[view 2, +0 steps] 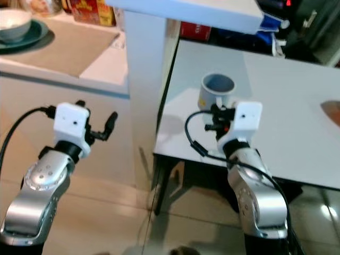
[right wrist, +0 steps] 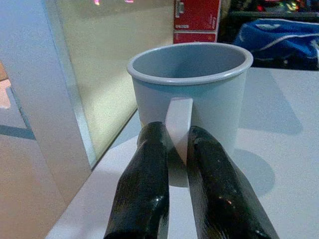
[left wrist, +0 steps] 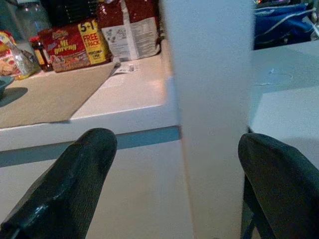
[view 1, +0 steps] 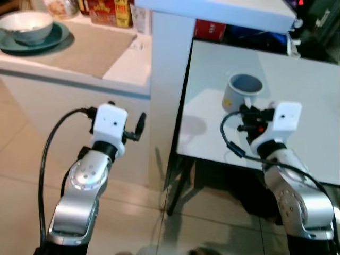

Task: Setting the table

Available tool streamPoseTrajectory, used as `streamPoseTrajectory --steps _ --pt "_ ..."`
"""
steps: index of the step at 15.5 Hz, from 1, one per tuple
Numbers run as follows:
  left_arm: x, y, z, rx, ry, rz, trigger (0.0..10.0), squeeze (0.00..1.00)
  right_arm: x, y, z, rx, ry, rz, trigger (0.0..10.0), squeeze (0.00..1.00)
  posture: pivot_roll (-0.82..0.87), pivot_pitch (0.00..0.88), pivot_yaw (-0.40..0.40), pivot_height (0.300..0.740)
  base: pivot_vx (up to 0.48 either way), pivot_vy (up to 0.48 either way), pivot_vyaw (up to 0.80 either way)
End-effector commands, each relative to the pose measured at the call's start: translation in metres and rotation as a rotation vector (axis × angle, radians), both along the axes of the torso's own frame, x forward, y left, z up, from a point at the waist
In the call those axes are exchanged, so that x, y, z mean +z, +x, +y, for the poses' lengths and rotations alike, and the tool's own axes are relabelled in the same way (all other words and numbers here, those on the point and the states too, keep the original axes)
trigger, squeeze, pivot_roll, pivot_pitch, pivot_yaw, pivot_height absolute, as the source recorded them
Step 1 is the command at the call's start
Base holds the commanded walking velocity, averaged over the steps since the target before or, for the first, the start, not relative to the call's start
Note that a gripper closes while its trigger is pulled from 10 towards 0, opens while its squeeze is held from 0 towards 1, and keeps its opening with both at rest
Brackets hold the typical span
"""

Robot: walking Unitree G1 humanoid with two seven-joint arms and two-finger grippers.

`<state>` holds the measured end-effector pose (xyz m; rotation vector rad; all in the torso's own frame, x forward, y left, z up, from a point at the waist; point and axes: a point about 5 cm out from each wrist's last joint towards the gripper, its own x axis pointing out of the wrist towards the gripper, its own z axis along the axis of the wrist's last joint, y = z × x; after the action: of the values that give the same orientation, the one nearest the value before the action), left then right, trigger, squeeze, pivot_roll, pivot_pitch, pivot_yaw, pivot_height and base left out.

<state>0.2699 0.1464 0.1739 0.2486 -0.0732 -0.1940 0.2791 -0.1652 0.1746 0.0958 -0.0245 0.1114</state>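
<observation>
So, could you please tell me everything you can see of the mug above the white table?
The mug is pale grey-white with a matte look, a rounded rim and an apparently empty inside. It is held upright in the air near the white table's front left corner. Its flat handle faces the robot, pinched between the right gripper's two black fingers.

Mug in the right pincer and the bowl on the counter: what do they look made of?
Mug: matte pale grey-blue with a thin rolled rim, so probably enamelled metal or plastic; ceramic is possible. The right pincer clamps its handle. Bowl: glossy and thick-walled, likely glazed ceramic.
</observation>
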Motion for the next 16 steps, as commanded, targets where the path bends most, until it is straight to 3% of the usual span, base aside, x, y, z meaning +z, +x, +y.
streamPoseTrajectory --steps 1,7,8,9,10,11,13,16 --pt "0.001 0.002 -0.010 -0.028 -0.004 -0.009 10.0 0.00 -0.002 0.001 -0.008 -0.024 -0.037 0.009 10.0 0.00 -0.04 0.071 -0.038 0.740 0.000 -0.480 0.00" --pt "0.006 -0.001 -0.013 -0.042 0.005 -0.017 10.0 0.00 -0.003 0.000 0.000 -0.023 -0.004 0.014 10.0 0.00 -0.02 0.067 -0.032 0.740 0.000 -0.480 0.00" --pt "0.009 0.000 -0.013 -0.045 0.004 -0.033 10.0 0.00 -0.006 0.001 0.001 -0.023 0.007 0.017 10.0 0.00 -0.02 0.099 -0.018 0.740 0.000 -0.480 0.00" --pt "0.005 0.002 -0.010 -0.017 -0.011 -0.014 10.0 0.00 -0.014 0.002 0.001 -0.042 -0.018 0.036 10.0 0.00 -0.03 0.085 -0.014 0.740 0.000 0.000 0.00" --pt "0.005 0.002 -0.009 -0.011 -0.020 -0.014 10.0 0.00 -0.011 0.000 0.003 -0.043 0.016 0.031 10.0 0.00 -0.03 0.080 -0.010 0.740 0.000 0.000 0.00" --pt "0.003 0.004 -0.005 0.008 0.015 0.011 10.0 0.00 -0.008 -0.001 0.004 -0.034 0.016 0.022 10.0 0.00 -0.03 0.096 -0.009 0.740 0.000 0.000 0.00" --pt "0.005 0.006 -0.002 0.021 -0.023 0.009 10.0 0.00 -0.010 -0.002 0.003 -0.041 0.008 0.028 10.0 0.00 -0.03 0.096 -0.007 0.740 0.000 0.000 0.00" --pt "0.009 0.004 -0.011 -0.028 -0.057 -0.004 10.0 0.00 -0.004 0.003 0.006 -0.017 0.005 0.009 10.0 0.00 -0.04 0.092 -0.010 0.740 0.343 0.000 -0.17"
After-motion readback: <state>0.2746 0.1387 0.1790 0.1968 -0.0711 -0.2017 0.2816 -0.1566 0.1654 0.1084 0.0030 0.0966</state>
